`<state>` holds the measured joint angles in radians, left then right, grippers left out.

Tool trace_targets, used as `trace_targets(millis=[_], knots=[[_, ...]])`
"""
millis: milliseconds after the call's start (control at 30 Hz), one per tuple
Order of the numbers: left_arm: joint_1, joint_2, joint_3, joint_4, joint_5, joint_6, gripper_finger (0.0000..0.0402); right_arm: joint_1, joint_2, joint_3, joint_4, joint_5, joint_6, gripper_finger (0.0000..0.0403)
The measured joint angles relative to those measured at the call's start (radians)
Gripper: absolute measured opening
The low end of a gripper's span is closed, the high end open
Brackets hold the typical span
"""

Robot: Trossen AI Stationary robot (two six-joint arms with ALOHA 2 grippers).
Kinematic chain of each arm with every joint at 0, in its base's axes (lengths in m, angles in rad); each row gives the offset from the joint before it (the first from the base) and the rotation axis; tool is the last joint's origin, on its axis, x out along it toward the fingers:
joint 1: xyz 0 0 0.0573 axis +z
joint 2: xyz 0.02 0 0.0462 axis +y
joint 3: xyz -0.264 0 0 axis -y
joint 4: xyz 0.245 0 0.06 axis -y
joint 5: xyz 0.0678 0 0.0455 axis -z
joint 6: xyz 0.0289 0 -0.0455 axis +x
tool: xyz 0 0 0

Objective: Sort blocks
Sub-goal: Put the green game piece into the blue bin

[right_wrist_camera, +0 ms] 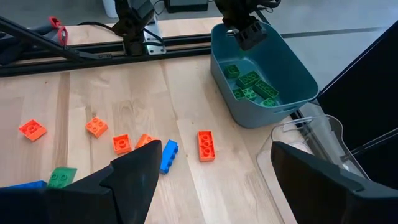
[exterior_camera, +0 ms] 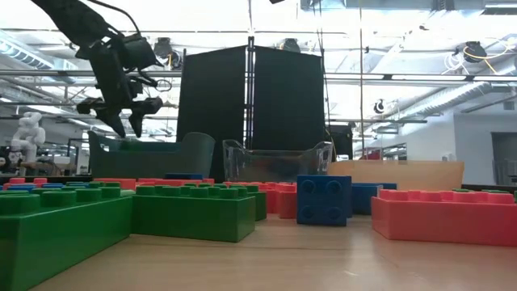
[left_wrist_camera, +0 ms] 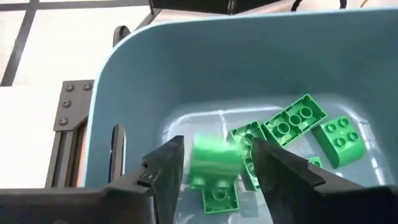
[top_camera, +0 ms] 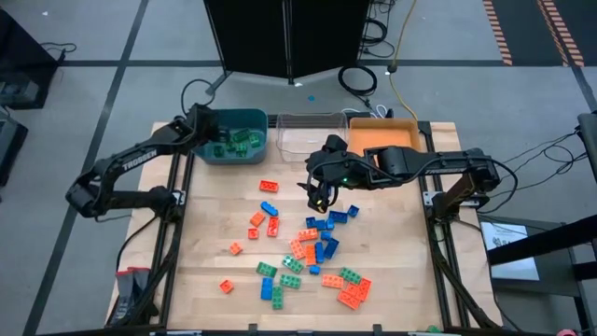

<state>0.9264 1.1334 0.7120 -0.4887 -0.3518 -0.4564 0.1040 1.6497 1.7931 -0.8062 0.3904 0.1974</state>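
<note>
Left wrist view: the left gripper (left_wrist_camera: 214, 163) has its fingers spread, a green block (left_wrist_camera: 213, 163) loose between them above the teal bin (left_wrist_camera: 118, 74). The right gripper (right_wrist_camera: 211, 171) hangs spread wide, a blue block (right_wrist_camera: 168, 155) far below its fingers.

A green block (left_wrist_camera: 214, 163) between the left tool's fingers (left_wrist_camera: 166, 171) was motion-blurred, so whether it touched either finger could not be told. In the low view, oversized near blocks (exterior_camera: 194, 212) hid most of the table and the lower walls of the teal bin (exterior_camera: 153, 155), and the right tool was out of frame. The right wrist view cut off the clear bin (right_wrist_camera: 311, 140) at the edge, and its fingers (right_wrist_camera: 134, 174) covered nearby blocks.
</note>
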Motion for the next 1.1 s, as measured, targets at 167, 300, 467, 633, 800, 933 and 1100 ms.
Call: trace_targets(millis=[167,300,467,633,800,933,1100], knots=[[0.000,0.012,0.000,0.004,0.028,0.027,0.0213,0.000,0.000,0.000,0.000,-0.002,0.000,0.0297],[0.000,0.011,0.000,0.022,0.125,0.027,0.0226,0.001,0.000,0.000,-0.013,-0.005,-0.003,0.0297],[-0.022,-0.024,0.033,0.061,0.323,0.021,0.0228,0.013,0.000,0.000,-0.076,-0.005,-0.003,0.0297],[-0.096,-0.089,0.110,0.061,0.423,0.047,0.0228,0.038,0.000,-0.004,-0.161,-0.097,0.056,0.0297],[-0.189,-0.163,0.178,0.063,0.429,0.045,0.0228,0.057,-0.001,-0.086,-0.321,-0.139,0.171,0.0297],[-0.248,-0.212,0.222,0.061,0.429,0.020,0.0228,0.045,-0.005,-0.100,-0.374,-0.157,0.256,0.0297],[-0.308,-0.251,0.268,0.063,0.429,0.017,0.0228,0.033,-0.008,-0.100,-0.475,-0.159,0.294,0.0297]])
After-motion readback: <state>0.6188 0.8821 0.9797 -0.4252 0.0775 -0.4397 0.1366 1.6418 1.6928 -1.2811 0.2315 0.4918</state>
